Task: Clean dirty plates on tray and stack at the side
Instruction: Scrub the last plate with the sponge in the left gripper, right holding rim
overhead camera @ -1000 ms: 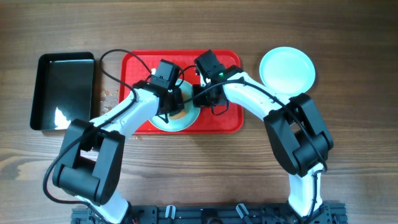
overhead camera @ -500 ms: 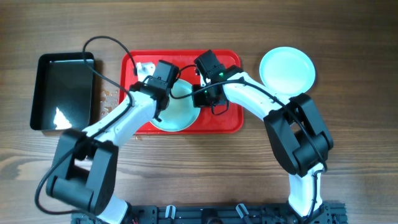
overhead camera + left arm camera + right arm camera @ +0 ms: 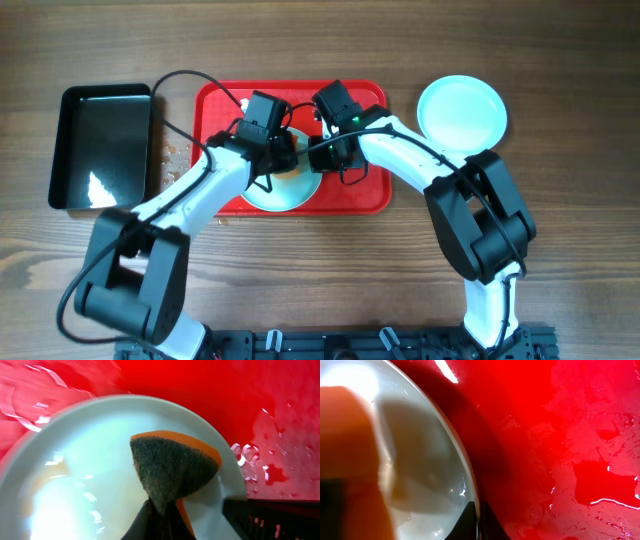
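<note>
A pale mint plate (image 3: 290, 192) lies on the red tray (image 3: 366, 192). My left gripper (image 3: 282, 156) is over the plate's upper part, shut on an orange sponge (image 3: 175, 467) whose grey scouring face is turned up. My right gripper (image 3: 323, 153) is at the plate's right edge, its jaws shut on the plate rim (image 3: 476, 505). In the right wrist view the sponge (image 3: 345, 460) is an orange blur at the left. A second, clean plate (image 3: 461, 111) rests on the table right of the tray.
A black rectangular pan (image 3: 103, 146) stands left of the tray. Water drops and wet patches lie on the tray floor (image 3: 570, 460). A few crumbs or drops (image 3: 177, 152) sit on the wood between pan and tray.
The left gripper swept the sponge from the plate's middle up and left, then back right onto its upper part. The right gripper has kept its hold on the rim.
</note>
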`<state>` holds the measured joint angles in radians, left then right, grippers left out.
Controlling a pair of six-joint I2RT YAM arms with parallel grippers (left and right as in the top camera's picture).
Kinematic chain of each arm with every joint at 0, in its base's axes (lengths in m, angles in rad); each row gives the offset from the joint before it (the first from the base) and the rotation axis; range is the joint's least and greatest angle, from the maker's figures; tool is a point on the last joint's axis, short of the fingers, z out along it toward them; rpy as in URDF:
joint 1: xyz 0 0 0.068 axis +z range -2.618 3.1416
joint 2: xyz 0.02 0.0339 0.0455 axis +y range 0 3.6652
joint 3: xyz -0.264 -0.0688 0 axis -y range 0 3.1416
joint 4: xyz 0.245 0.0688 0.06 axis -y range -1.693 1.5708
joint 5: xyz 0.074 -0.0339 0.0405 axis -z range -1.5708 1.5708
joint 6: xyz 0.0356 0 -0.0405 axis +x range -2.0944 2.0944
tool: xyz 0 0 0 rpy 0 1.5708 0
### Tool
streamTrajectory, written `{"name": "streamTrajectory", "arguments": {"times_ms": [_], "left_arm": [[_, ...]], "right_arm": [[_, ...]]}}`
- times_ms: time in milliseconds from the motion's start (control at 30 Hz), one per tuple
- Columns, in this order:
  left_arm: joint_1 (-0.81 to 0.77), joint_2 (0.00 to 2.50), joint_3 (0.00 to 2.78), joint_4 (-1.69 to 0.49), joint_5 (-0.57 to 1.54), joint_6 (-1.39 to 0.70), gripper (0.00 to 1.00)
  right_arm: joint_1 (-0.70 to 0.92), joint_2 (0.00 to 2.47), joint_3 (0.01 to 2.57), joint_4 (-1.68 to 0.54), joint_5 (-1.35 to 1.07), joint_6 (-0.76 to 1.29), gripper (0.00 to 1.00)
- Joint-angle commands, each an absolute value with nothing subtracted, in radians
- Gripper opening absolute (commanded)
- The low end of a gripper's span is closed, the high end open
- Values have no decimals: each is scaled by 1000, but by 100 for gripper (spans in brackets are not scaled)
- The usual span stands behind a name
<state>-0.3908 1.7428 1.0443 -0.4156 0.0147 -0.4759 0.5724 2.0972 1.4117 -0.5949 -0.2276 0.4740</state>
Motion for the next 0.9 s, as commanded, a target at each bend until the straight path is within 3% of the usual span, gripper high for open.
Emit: {"name": "streamTrajectory", "arguments": {"times_ms": [0, 200, 433, 867], "left_arm": [[-389, 1801, 1044, -380, 115, -503, 4], [-388, 1845, 1044, -371, 26, -503, 4], [-382, 1846, 1040, -395, -347, -486, 4], [-266, 1815, 1035, -492, -387, -347, 4]], "right_arm": [[566, 2153, 1392, -614, -156, 471, 4], [566, 2153, 1392, -615, -156, 471, 4], [566, 2153, 1392, -617, -156, 471, 4], [566, 2153, 1392, -617, -153, 471, 4]]}}
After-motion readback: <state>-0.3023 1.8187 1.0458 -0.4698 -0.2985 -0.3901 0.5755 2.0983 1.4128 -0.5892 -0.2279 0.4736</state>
